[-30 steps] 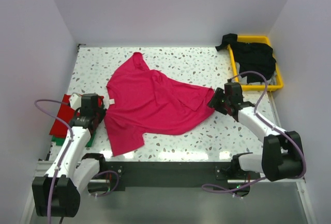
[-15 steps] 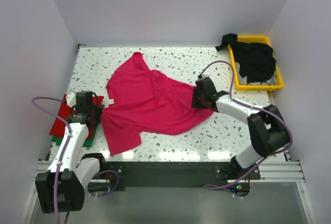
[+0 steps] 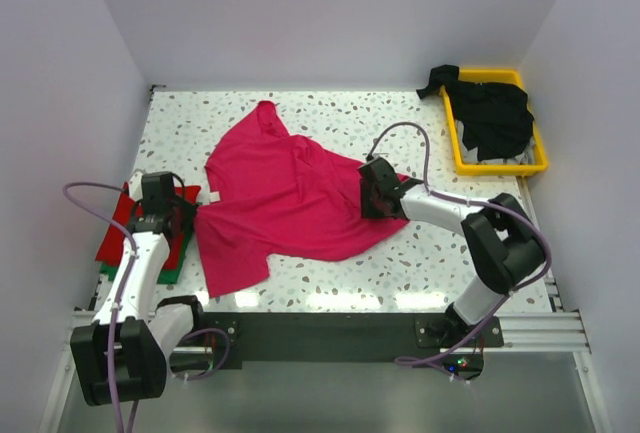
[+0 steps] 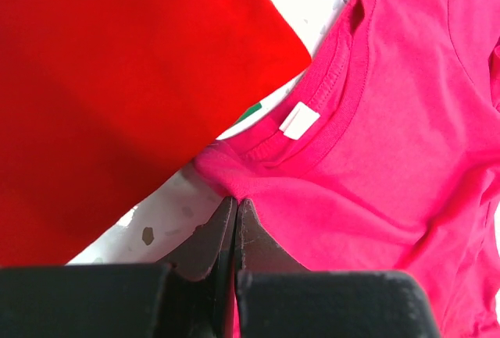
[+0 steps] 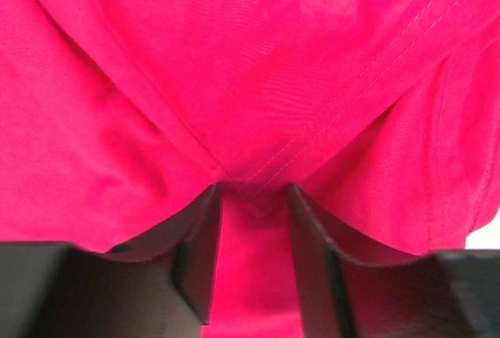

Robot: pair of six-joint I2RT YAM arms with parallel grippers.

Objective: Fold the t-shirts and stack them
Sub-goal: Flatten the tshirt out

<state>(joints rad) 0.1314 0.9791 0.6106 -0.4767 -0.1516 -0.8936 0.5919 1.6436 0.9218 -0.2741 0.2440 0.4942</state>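
Note:
The magenta-pink t-shirt (image 3: 290,203) lies spread and rumpled across the middle of the table. My left gripper (image 3: 190,218) is at its left edge. In the left wrist view it (image 4: 235,201) is shut on a pinch of pink cloth just below the collar and its white label (image 4: 299,119). My right gripper (image 3: 368,193) rests on the shirt's right part. Its jaws (image 5: 254,190) stand apart, with a hemmed fold of pink cloth (image 5: 258,170) lying between the tips. A folded red t-shirt (image 3: 125,221) lies on a green one (image 3: 170,271) at the left edge.
A yellow tray (image 3: 500,166) at the back right holds black t-shirts (image 3: 495,113), one hanging over its left rim. White walls close in the speckled table (image 3: 420,253) on three sides. The red shirt (image 4: 117,80) lies close beside my left gripper.
My right gripper has moved left over the pink shirt, and the shirt's right corner has come inward with it. The left gripper has drawn the collar side slightly left.

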